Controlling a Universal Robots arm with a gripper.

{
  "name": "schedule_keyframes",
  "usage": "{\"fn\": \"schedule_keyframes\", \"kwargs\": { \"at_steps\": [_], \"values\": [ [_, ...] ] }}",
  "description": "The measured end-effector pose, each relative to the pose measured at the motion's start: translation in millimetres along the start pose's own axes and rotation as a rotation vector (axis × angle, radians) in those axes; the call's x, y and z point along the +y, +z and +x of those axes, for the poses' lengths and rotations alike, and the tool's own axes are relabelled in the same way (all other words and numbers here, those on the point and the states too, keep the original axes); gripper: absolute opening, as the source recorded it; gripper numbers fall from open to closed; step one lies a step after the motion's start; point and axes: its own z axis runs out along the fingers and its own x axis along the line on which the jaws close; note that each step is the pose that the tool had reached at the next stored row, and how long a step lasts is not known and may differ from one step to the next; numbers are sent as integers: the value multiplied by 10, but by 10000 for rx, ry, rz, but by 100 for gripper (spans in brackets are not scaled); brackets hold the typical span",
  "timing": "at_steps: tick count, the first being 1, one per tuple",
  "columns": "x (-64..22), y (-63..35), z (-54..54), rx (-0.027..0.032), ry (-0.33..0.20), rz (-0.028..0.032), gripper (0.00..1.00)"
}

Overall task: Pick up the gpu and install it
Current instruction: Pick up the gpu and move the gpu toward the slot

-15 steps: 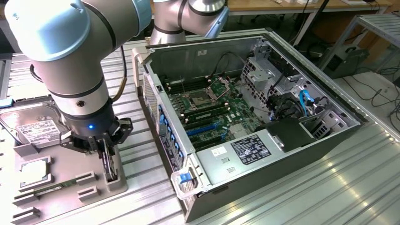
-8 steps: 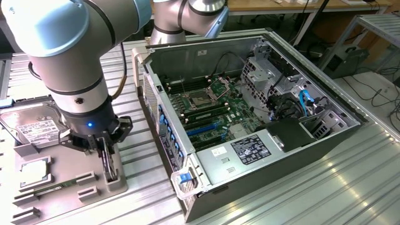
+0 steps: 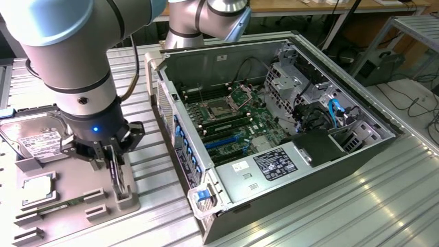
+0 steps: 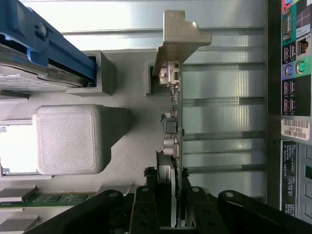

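The gpu (image 3: 118, 177) stands on edge in a slot of the grey holder tray (image 3: 69, 200), at the exterior view's left. Seen edge-on in the wrist view, the gpu (image 4: 174, 122) is a thin dark card with a round fan on one face and a pale metal bracket (image 4: 181, 39) at its far end. My gripper (image 3: 113, 160) reaches down over the card's top edge. Its black fingers (image 4: 146, 209) sit on both faces, and the gripper (image 4: 170, 207) is shut on the card. The card's lower edge still rests in the holder.
The open computer case (image 3: 357, 154) lies beside the tray, its motherboard (image 3: 233, 116) and blue slots (image 3: 223, 141) exposed. A silver hard drive (image 3: 31, 136), a processor (image 3: 38, 188) and a green memory stick (image 3: 55, 208) sit in the tray. The case's rear ports (image 4: 295, 73) are close by.
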Motion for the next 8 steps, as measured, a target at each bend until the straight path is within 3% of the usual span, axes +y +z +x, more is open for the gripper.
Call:
{"fn": "schedule_keyframes", "kwargs": {
  "at_steps": [8],
  "values": [
    [1,-137,-3,0,0,0,27]
  ]
}}
